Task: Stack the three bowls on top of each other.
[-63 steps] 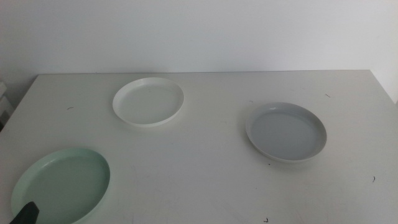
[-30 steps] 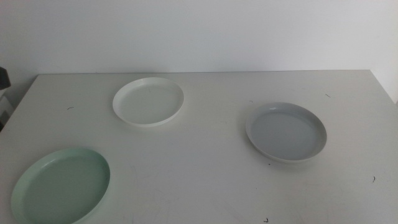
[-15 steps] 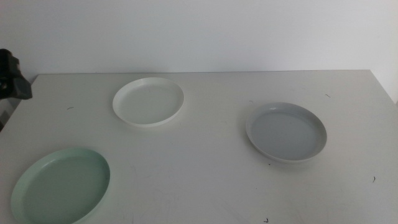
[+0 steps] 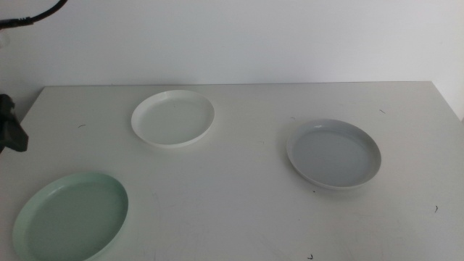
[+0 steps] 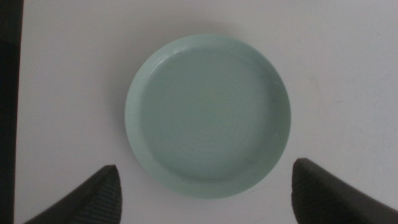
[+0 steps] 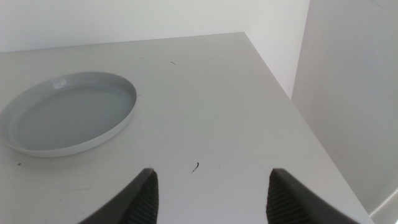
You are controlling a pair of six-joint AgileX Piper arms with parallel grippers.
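Three bowls lie apart on the white table (image 4: 239,196): the mint green bowl (image 4: 71,216) at the front left, the white bowl (image 4: 173,118) at the back, the pale grey bowl (image 4: 333,153) at the right. In the left wrist view the left gripper (image 5: 205,167) is open and empty, high above the green bowl (image 5: 208,115), with a jaw on either side of it. A dark part of the left arm (image 4: 11,132) shows at the middle view's left edge. The right gripper (image 6: 212,175) is open and empty over the table's right side, apart from the grey bowl (image 6: 68,112).
The table's right edge (image 6: 292,99) runs close to the right gripper, with a drop beyond it. A dark cable (image 4: 32,14) hangs at the top left. A white wall stands behind the table.
The dark part of the left arm at the left edge has moved lower in the picture. Earlier a jaw tip showed at the bottom edge by the green bowl. The bowls have not moved.
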